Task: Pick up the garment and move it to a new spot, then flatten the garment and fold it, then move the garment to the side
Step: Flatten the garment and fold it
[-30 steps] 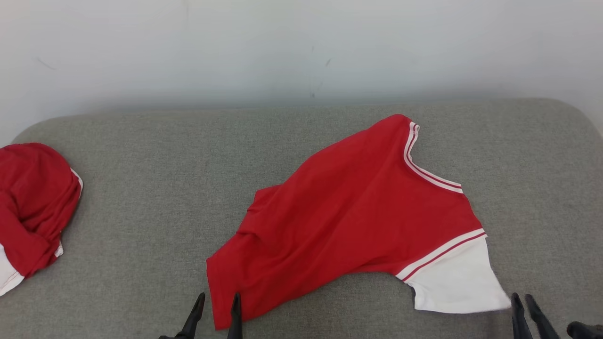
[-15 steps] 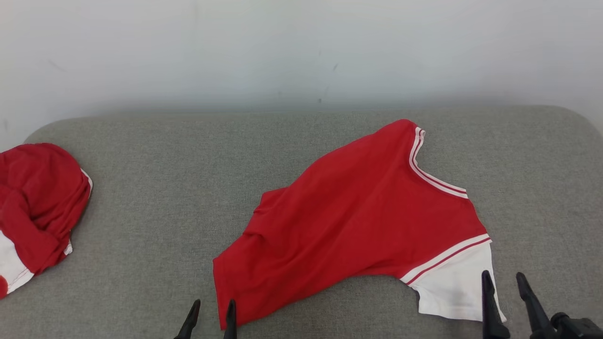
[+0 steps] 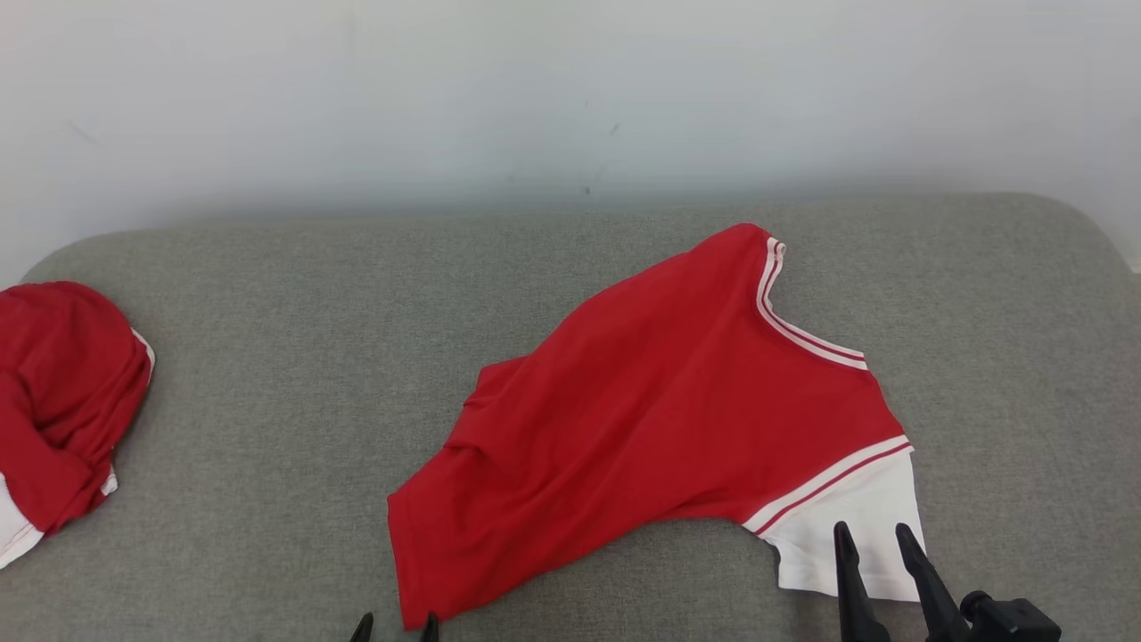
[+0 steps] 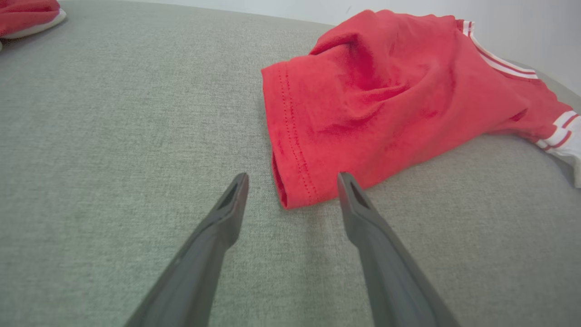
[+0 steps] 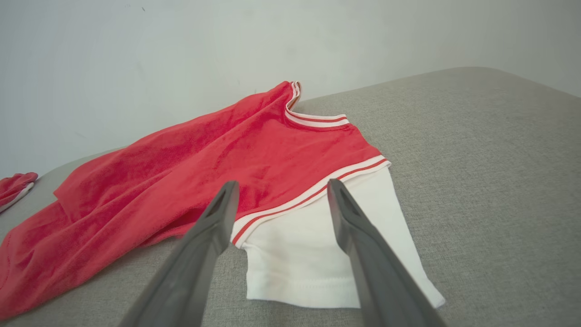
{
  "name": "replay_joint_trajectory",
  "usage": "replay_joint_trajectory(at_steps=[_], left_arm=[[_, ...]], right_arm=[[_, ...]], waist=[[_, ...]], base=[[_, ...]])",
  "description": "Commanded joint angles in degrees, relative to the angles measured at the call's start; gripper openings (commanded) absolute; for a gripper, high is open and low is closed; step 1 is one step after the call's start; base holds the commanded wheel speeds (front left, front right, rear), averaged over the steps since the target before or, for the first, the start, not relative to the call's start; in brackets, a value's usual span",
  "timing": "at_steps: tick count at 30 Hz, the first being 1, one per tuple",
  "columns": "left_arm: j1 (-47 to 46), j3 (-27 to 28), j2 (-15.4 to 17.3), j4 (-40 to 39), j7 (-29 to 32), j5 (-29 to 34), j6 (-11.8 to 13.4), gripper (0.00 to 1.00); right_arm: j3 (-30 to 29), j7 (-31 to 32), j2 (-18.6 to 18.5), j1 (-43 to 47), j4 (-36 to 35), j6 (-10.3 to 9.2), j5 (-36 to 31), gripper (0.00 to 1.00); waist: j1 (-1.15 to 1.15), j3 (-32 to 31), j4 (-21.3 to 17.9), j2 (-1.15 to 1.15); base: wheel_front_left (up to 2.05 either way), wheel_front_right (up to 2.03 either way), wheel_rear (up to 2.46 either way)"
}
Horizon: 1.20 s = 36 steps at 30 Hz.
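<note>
Here, red garment [image 3: 642, 419], right pincer [image 3: 870, 528] spread at its sleeve [image 3: 807, 555]

A red garment [image 3: 642, 419] with a white sleeve [image 3: 847, 544] and white-striped neckline [image 3: 784, 321] lies rumpled and slantwise on the grey worktop [image 3: 285, 339], its hem corner nearest the front edge.

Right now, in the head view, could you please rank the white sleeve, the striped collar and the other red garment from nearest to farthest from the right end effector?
1. White sleeve, at the right end effector, near right.
2. Striped collar, farther back on the shirt.
3. Other red garment, far left.
</note>
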Motion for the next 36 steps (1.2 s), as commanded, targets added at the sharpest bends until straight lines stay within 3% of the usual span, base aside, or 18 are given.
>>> replay_joint_trajectory(at_steps=[1, 9, 10, 11, 12, 18, 28, 36], left_arm=[[-1.18, 0.11, 0.02, 0.60, -0.19, 0.07, -0.20, 1.00], [-5.70, 0.38, 0.02, 7.65, -0.19, -1.38, -2.13, 1.00], [-6.36, 0.19, 0.01, 8.29, -0.19, -1.44, -2.40, 0.44], [-7.06, 0.08, 0.02, 8.83, -0.19, -1.48, -2.56, 0.19], [-7.63, -0.01, 0.01, 9.17, -0.19, -1.69, -2.73, 0.00], [-8.41, -0.21, 0.02, 8.75, -0.19, -2.21, -3.55, 0.00], [0.24, -2.27, 0.03, -11.12, -0.19, 1.89, -4.22, 0.00], [-0.66, -1.14, 0.93, -15.72, -0.19, 4.71, -4.52, 0.00]], right_arm=[[0.26, -0.23, 0.37, -0.31, 0.19, -0.13, -0.35, 1.00], [1.66, -0.25, 0.66, -2.05, 0.40, -0.13, -0.12, 1.00], [1.57, -0.25, 0.66, -2.18, 0.31, -0.13, -0.15, 1.00], [1.40, -0.25, 0.69, -2.25, 0.20, -0.13, -0.19, 1.00], [1.20, -0.25, 0.71, -2.27, 0.04, -0.13, -0.27, 1.00], [0.89, -0.16, 0.81, -1.59, -0.68, -0.13, -0.44, 1.00], [-0.41, -0.16, 0.95, -0.80, -2.14, -0.13, -0.03, 1.00], [0.34, -0.16, 1.02, -2.35, -1.70, -0.13, -0.18, 1.00]], waist=[[0.00, 0.28, -0.52, 0.00], [0.00, 1.56, -2.26, 0.00], [0.00, 1.67, -2.30, 0.00], [0.00, 1.79, -2.27, 0.00], [0.00, 1.91, -2.14, 0.00], [0.00, 2.13, -0.75, 0.00], [0.00, 2.84, 2.62, 0.00], [0.00, 2.84, 2.70, 0.00]], base=[[0.00, 0.00, 0.00], [0.00, 0.00, 0.00], [0.00, 0.00, 0.00], [0.00, 0.00, 0.00], [0.00, 0.00, 0.00], [0.00, 0.00, 0.00], [0.00, 0.00, 0.00], [0.00, 0.00, 0.00]])
